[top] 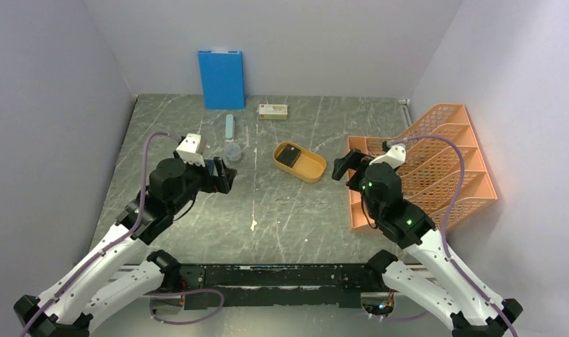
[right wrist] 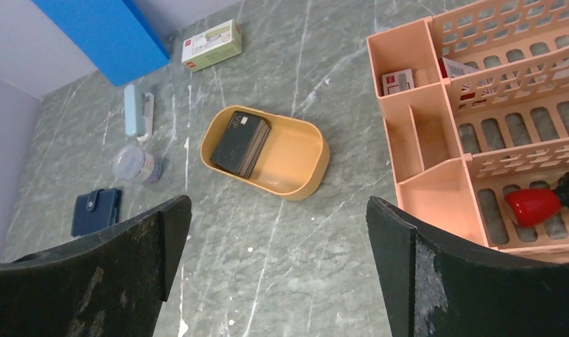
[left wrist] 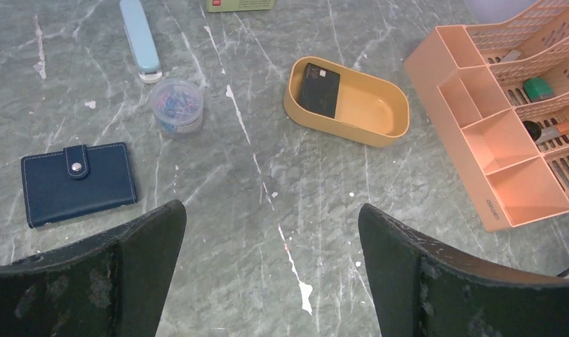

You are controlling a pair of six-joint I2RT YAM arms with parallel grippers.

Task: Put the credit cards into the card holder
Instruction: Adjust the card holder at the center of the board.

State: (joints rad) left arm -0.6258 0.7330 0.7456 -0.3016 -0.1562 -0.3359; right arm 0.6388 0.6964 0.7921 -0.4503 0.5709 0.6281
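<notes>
– Looking at the left hand (left wrist: 271,214) and the right hand (right wrist: 278,205), I see both spread wide and grasping nothing.
– And the cards (right wrist: 241,142)?
– Stacked inside the tray (left wrist: 379,112), at its left end, against the wall. The holder (left wrist: 78,182) lies flat on the surface (left wrist: 267,161), well left of the tray, with its snap tab closed.
– So what worries you?
– Three things, I think. The tray wall crowds the stack, so a finger may land on the rim and shove or tip the tray instead of pinching the cards. A loose pinch could fan the stack and drop some. And the holder needs opening first; it looks light, so prying the tab may just slide it.
– Is anything in the path?
– The clip tub (left wrist: 176,105), between tray and holder, could get knocked.
</notes>
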